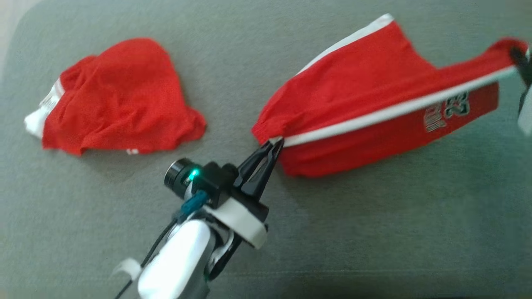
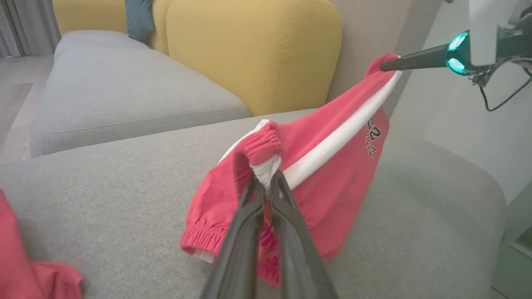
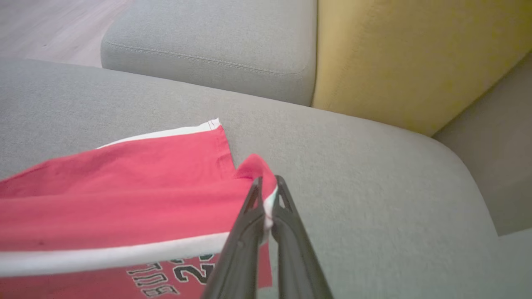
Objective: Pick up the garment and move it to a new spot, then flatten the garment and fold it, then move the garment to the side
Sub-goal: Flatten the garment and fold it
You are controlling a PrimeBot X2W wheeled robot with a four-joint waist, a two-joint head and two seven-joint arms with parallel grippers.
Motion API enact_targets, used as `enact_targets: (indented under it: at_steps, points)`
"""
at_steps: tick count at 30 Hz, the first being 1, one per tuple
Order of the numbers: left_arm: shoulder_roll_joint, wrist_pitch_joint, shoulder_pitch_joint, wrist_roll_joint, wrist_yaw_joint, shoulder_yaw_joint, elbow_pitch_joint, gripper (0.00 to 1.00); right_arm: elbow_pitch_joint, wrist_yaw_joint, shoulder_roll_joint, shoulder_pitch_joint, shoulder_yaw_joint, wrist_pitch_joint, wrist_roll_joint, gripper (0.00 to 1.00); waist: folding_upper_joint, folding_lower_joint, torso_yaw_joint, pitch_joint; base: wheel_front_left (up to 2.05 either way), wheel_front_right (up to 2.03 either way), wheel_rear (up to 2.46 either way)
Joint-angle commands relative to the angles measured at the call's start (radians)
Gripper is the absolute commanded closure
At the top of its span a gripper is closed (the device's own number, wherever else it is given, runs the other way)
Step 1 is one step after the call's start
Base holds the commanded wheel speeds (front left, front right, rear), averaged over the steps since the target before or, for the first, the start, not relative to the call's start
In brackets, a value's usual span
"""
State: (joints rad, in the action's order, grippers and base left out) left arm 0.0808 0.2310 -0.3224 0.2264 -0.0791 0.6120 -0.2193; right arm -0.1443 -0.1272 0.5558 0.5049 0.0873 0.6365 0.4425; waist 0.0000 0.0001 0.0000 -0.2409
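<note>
Got the red sports shorts with the white side stripe and black number print (image 1: 365, 83) strung out in the air over the grey woven sofa seat (image 1: 374, 232), sagging in the middle, lowest fold maybe brushing the fabric, hard to call. Clenched at the gathered elastic waistband by the left tool (image 1: 275, 144), pinched at the hem corner by the right tool (image 1: 516, 54), both clamped tight on cloth. Looks like the carry-and-spread stage, not flattened or folded yet. For a clean lay-down: keep the stripe taut, lower both ends together, drag a touch to unroll the back layer flat rather than bunch it. Don't let go early; probably light, floppy and a bit slippery, zero stiffness, creases wherever dropped. Puffy and ribbed at the waistband, thin and smooth toward the hem. Worth steering clear of the second crumpled red garment (image 1: 120, 95) well off to the left. Boxy mustard-yellow back cushion (image 2: 249, 50) behind, stitched seams, firm-looking.
</note>
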Motion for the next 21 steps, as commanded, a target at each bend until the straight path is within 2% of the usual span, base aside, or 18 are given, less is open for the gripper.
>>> enact_targets:
  at_steps: [1, 13, 21]
  points:
    - [-0.002, 0.012, -0.059, 0.012, 0.004, -0.03, -0.001, 1.0, -0.017, -0.003, 0.045, 0.088, 0.017, 0.011, -0.013, 1.0, 0.0, -0.0001, 0.065, -0.058, 0.0, 0.0, 0.0]
    - [-0.03, 0.029, -0.22, 0.075, 0.007, 0.023, -0.14, 1.0, -0.257, -0.003, 0.056, 0.37, 0.163, -0.02, -0.059, 1.0, 0.0, -0.0001, 0.187, -0.172, 0.0, 0.0, 0.0]
    - [-0.03, 0.03, -0.325, 0.166, 0.052, 0.119, -0.157, 1.0, -0.412, -0.003, 0.062, 0.487, 0.276, -0.068, -0.109, 1.0, 0.0, -0.0001, 0.223, -0.233, 0.0, 0.0, 0.0]
